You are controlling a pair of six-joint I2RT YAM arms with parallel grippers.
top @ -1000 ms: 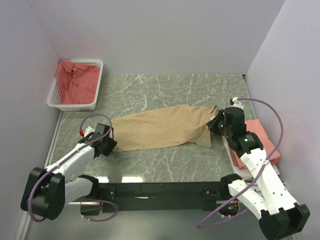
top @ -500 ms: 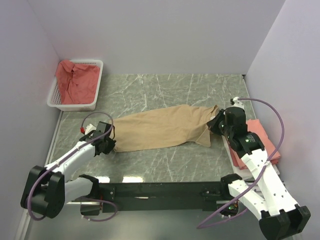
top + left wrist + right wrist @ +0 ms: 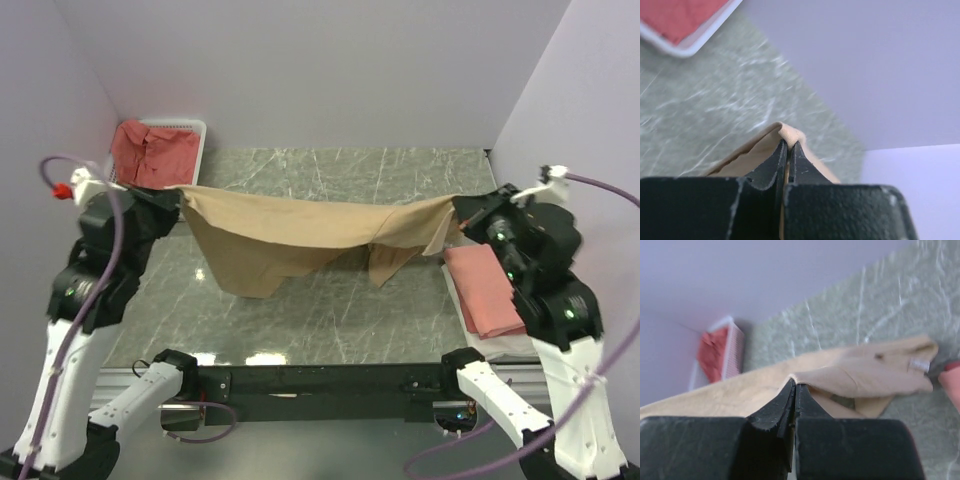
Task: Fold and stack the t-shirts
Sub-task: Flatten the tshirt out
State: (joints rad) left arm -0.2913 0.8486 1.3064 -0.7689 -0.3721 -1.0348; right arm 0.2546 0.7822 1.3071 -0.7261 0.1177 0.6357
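A tan t-shirt [image 3: 300,235] hangs stretched in the air between both arms, its middle sagging toward the marble table [image 3: 330,300]. My left gripper [image 3: 178,197] is shut on the shirt's left end; in the left wrist view the tan cloth [image 3: 790,134] pokes out between the closed fingertips [image 3: 788,145]. My right gripper [image 3: 455,205] is shut on the right end, with tan fabric [image 3: 865,372] draping away from its tips [image 3: 794,385]. A folded red t-shirt [image 3: 485,290] lies flat at the table's right edge. Another red t-shirt [image 3: 150,158] lies crumpled in the white basket [image 3: 192,128].
The white basket stands at the back left corner against the wall, also seen from the right wrist [image 3: 732,352]. Lilac walls [image 3: 320,70] close in the table on three sides. A black rail [image 3: 320,380] runs along the near edge between the arm bases.
The left gripper closed on the shirt's left end. Both arms then rose and spread apart, lifting the tan shirt off the table until it hangs stretched between them.
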